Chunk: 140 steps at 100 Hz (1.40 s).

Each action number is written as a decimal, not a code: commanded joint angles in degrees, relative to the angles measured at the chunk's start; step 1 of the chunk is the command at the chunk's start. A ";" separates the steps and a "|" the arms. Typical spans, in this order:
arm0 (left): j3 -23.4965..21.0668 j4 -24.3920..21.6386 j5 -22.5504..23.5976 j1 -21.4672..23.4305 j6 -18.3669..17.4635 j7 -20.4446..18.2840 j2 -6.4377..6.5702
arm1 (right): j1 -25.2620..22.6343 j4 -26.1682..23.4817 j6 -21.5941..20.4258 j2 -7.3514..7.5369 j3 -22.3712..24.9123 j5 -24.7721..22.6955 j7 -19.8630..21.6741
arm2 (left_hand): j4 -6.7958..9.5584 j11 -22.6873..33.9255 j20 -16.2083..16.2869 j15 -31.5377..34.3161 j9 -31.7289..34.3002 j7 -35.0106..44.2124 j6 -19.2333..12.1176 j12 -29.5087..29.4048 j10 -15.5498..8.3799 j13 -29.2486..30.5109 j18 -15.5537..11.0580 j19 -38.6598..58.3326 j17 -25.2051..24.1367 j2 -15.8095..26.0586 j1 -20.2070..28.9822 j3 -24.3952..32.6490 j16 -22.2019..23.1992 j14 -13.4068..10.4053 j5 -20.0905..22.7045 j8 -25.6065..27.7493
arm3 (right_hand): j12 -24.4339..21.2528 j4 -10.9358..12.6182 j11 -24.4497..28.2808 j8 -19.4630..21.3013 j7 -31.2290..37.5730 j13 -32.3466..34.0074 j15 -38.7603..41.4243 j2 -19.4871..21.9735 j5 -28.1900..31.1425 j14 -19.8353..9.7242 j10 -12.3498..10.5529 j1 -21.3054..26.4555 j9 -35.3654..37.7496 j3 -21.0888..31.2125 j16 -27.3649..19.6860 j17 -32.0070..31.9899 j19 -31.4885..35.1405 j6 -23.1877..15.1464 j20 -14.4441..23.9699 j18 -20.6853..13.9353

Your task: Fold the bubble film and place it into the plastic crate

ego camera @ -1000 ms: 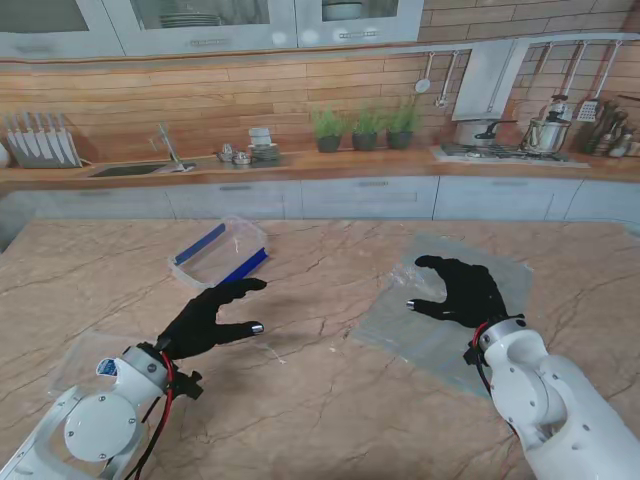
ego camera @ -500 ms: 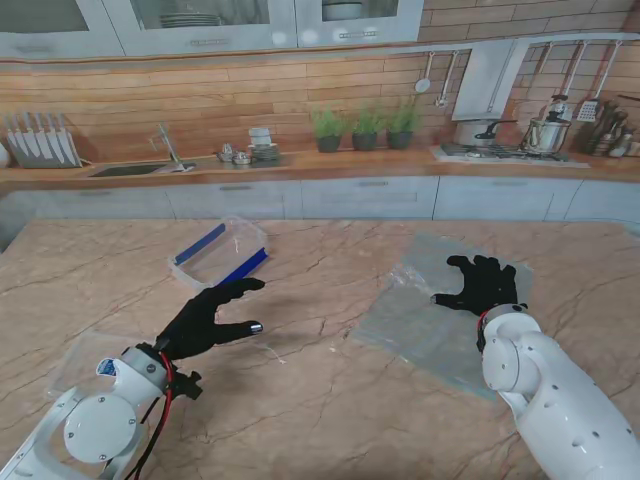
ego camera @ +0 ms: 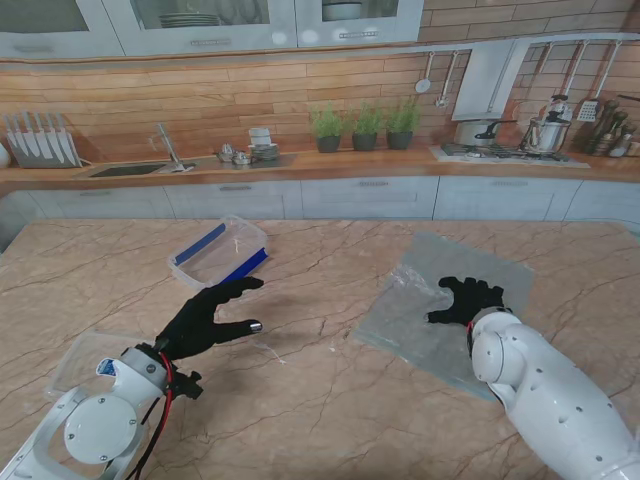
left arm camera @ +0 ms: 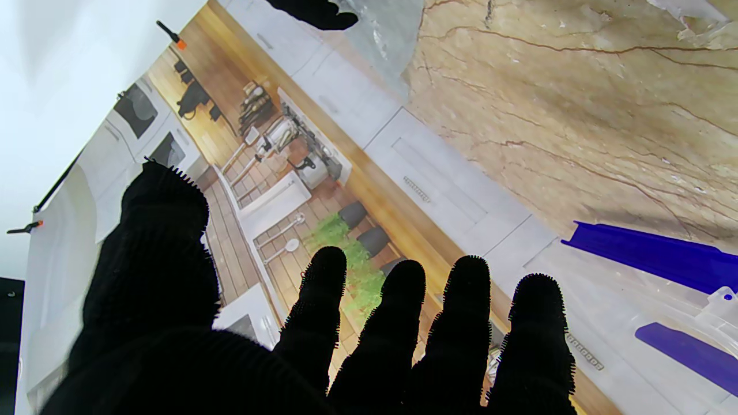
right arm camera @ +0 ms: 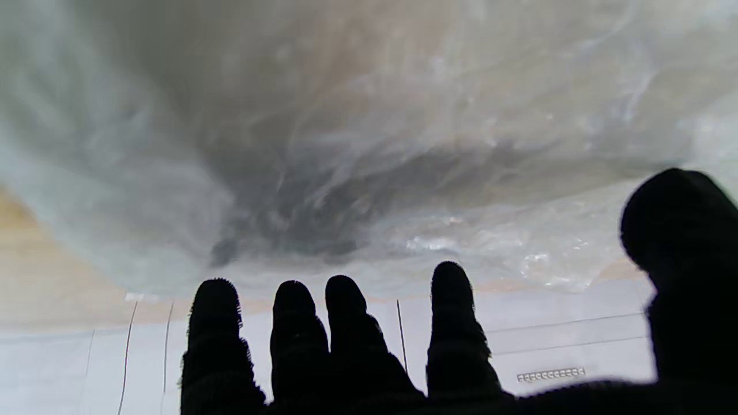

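The bubble film [ego camera: 420, 325] lies spread on the marble table on my right, its left corner crumpled upward. My right hand [ego camera: 468, 299] rests over the film's middle, fingers apart, holding nothing; in the right wrist view the film [right arm camera: 346, 144] fills the picture just past my fingertips [right arm camera: 343, 300]. The clear plastic crate [ego camera: 220, 253] with blue latches stands at the far left-centre. My left hand [ego camera: 207, 316] hovers open over bare table just nearer to me than the crate; the crate [left arm camera: 663, 288] shows past its spread fingers [left arm camera: 403, 323].
A clear plastic lid or sheet [ego camera: 85, 362] lies beside my left forearm. Behind the table runs a kitchen counter [ego camera: 320, 165] with a sink, plants and a stove.
My right hand has moved down close to the film, shifting somewhat sideways, its arm now covering more of the film's near corner. The left hand has barely moved.
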 commanded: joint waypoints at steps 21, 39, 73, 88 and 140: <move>0.12 -0.13 -0.62 0.35 0.45 -0.05 -0.37 | 4.53 2.81 -0.63 -0.52 -7.43 0.95 5.64 | 1.04 -0.97 -0.02 -0.33 1.27 -0.90 -1.16 -0.28 -0.62 0.73 -0.18 -0.18 -0.28 2.74 -0.81 -0.78 0.07 -0.02 -0.05 0.06 | 0.03 -1.41 0.68 -1.01 0.70 -0.84 0.08 0.77 -1.91 -0.73 -0.23 -2.47 0.09 0.04 -0.74 -0.58 -1.26 -0.56 -0.70 0.34; 0.01 0.04 -0.87 0.16 1.11 -0.22 -0.39 | 9.96 6.08 -1.85 -1.23 -14.14 6.22 7.43 | 1.09 -0.89 0.67 -0.36 1.33 -0.92 -1.30 -0.26 -0.90 0.95 0.98 0.30 -0.53 3.34 -0.78 -1.31 0.08 -0.13 -0.26 0.07 | 0.15 -1.36 0.94 -1.32 1.17 -0.40 0.23 1.05 -2.28 -0.87 -0.58 -2.52 0.39 -0.04 -0.68 -0.26 -0.97 -0.98 -0.74 0.20; -0.94 -0.65 -0.68 1.04 0.98 -0.47 -0.30 | 18.62 10.29 -5.19 -4.29 -26.98 16.79 9.02 | 1.18 -0.65 1.36 -0.38 2.19 -0.82 -1.28 -0.28 -0.64 1.54 1.73 0.55 -0.37 3.27 -0.25 -1.99 0.12 0.14 0.34 0.03 | 0.44 -1.27 1.51 -1.83 2.03 0.38 0.43 1.95 -2.48 -0.90 -0.72 -2.75 0.89 -0.20 -0.47 0.20 -0.38 -1.17 -0.69 0.19; -1.26 -1.01 -0.93 1.48 1.07 -0.34 -0.36 | 20.73 10.29 -9.09 -4.82 -31.51 19.22 11.09 | 1.18 -0.63 1.48 -0.33 2.33 -0.88 -1.27 -0.29 -0.53 1.67 1.82 0.52 -0.32 3.72 -0.25 -2.21 0.15 0.11 0.47 -0.02 | 0.54 -1.10 1.70 -2.19 2.21 0.77 0.55 4.04 -2.72 -0.95 -0.74 -3.19 1.02 -0.44 -0.34 0.75 0.06 -1.33 -0.60 0.44; -1.41 -1.69 -1.34 2.09 1.29 -0.18 -0.43 | 12.80 -3.05 -8.77 -1.68 -26.99 16.84 15.50 | 1.21 -0.68 1.90 -0.31 2.44 -1.07 -1.32 -0.31 -0.54 1.74 1.90 0.49 -0.31 4.21 -0.17 -2.66 0.20 0.14 0.49 -0.07 | 1.38 -0.61 3.47 -3.17 2.29 2.73 1.74 8.16 -1.97 0.30 0.68 -2.46 2.68 -2.73 0.52 2.24 1.46 -0.33 -0.19 1.33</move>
